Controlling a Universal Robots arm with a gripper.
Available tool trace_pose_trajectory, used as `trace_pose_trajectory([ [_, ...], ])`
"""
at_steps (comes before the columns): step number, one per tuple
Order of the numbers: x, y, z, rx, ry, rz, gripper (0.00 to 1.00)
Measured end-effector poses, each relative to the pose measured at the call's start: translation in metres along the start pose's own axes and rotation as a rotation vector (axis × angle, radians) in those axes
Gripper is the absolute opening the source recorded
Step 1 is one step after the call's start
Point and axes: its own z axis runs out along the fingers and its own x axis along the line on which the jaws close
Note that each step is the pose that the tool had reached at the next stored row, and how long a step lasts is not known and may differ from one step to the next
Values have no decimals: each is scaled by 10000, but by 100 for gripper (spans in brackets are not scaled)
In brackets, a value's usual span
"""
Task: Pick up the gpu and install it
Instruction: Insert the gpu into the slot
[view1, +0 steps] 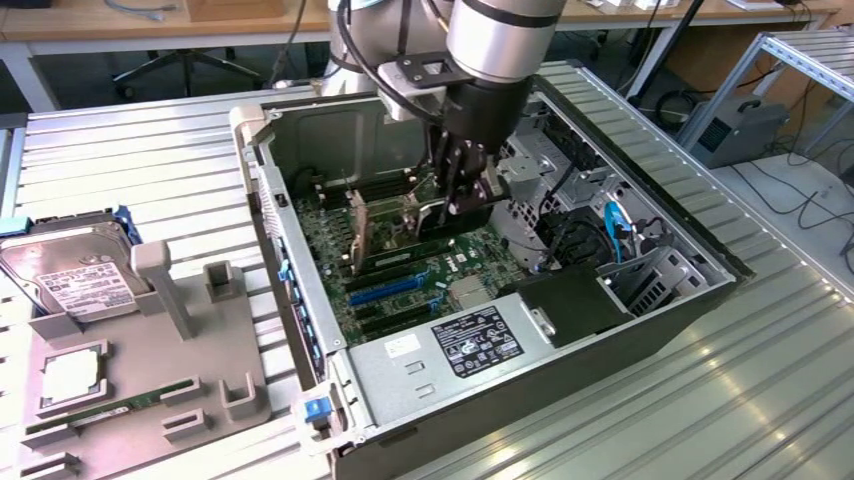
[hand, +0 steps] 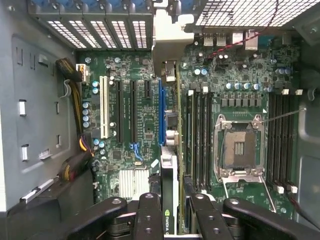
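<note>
The gripper (hand: 171, 202) is reaching down into the open computer case (view1: 694, 300) and clamping the gpu (hand: 168, 172) between its black fingers (hand: 149, 212), one on each flat face of the card, near the end that lies away from the bracket. In the exterior view the gpu (view1: 398, 228) is standing on its long edge just under the gripper (view1: 461, 195), over the green motherboard (view1: 400, 290). The card is lining up along the blue expansion slot (hand: 161, 107); whether it is seated there I cannot tell. Its long axis is running from the fingers toward the case's vented rear wall, with the silver bracket (hand: 167, 42) pointing at that wall. The case is also holding a power supply (view1: 447, 350) and an empty processor socket (hand: 239, 148). On the exterior view's left, a grey fixture tray (view1: 200, 350) is carrying a hard drive (view1: 74, 272), a processor chip (view1: 70, 375) and a green memory stick (view1: 100, 410).
</note>
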Motion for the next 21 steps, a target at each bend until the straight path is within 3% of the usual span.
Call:
trace_pose_trajectory([
  [3,3,26,123,-1,0,0,27],
  [8,6,42,240,-7,-1,0,27],
  [15,6,44,257,-7,-1,0,27],
  [21,7,137,283,-7,-1,-1,27],
])
